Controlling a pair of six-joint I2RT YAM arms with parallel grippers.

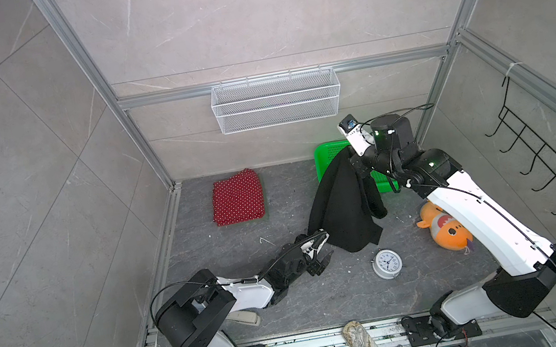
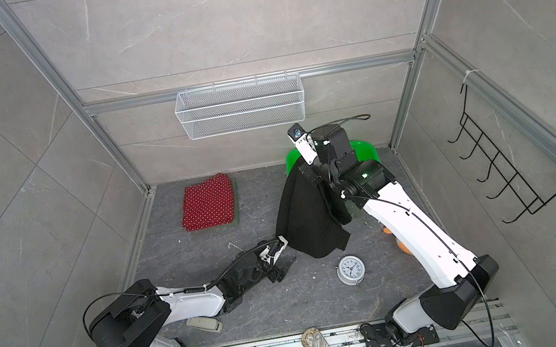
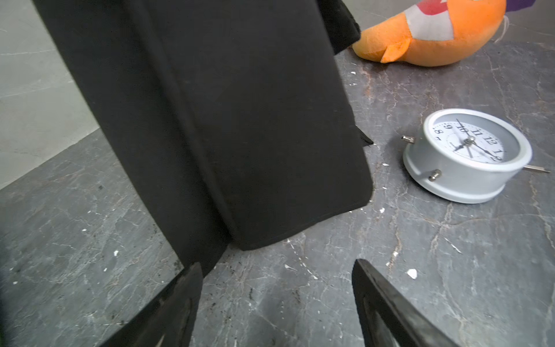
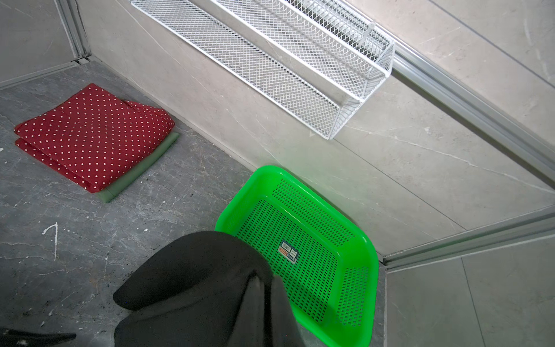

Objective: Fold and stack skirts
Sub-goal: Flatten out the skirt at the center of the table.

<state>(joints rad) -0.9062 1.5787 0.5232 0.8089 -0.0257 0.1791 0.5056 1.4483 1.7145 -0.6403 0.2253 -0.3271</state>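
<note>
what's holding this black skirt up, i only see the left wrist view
observer: the right gripper, jaws shut on the top of the black skirt, raised beside the green basket.
operator: where's the stack
observer: the red dotted skirt lies folded at the back, on the robot's left.
operator: anything under it
observer: the olive green skirt, its edge showing beneath the red one.
</note>
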